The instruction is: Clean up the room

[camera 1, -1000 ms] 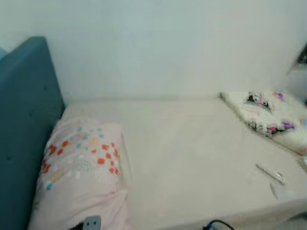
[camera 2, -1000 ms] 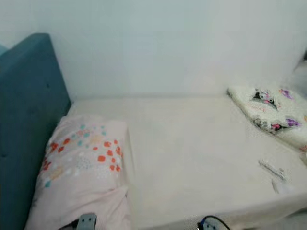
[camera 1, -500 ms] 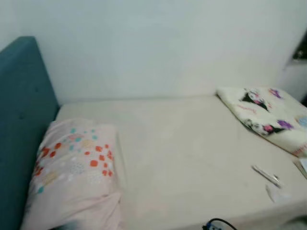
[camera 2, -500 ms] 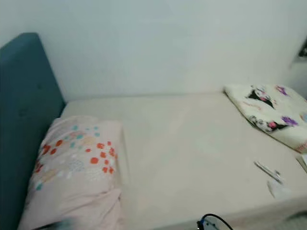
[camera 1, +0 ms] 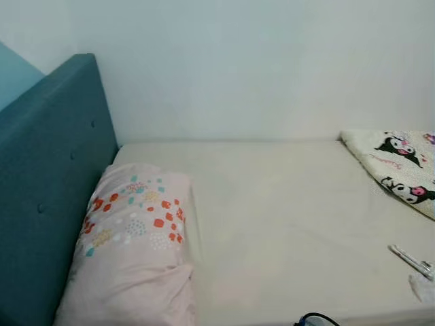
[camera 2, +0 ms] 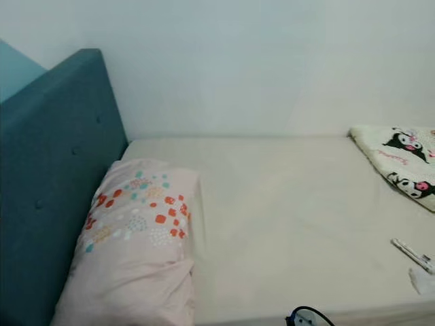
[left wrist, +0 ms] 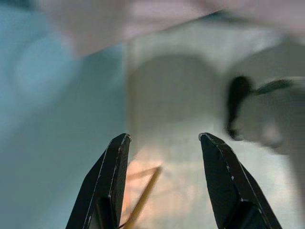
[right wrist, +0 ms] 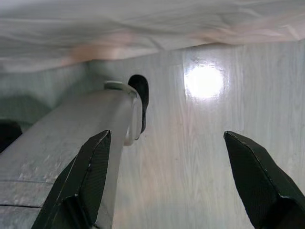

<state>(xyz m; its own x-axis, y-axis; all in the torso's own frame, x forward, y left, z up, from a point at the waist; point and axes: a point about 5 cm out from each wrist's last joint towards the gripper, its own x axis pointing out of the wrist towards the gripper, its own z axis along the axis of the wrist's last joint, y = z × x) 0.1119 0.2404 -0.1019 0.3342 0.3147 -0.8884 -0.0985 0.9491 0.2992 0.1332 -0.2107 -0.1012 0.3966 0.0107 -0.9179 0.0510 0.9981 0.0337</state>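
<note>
Pillow (camera 1: 132,255) against teal headboard (camera 1: 47,176), cartoon blanket (camera 1: 401,166) opposite, both grippers (left wrist: 164,138) (right wrist: 167,138) gaping, empty.

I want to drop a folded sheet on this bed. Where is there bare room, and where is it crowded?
The widest bare stretch of the mattress lies between the dotted pillow, beside the teal headboard, and the cartoon blanket, running back to the wall. The near right corner is crowded: a thin pen-like item and a crumpled white scrap lie there.
</note>
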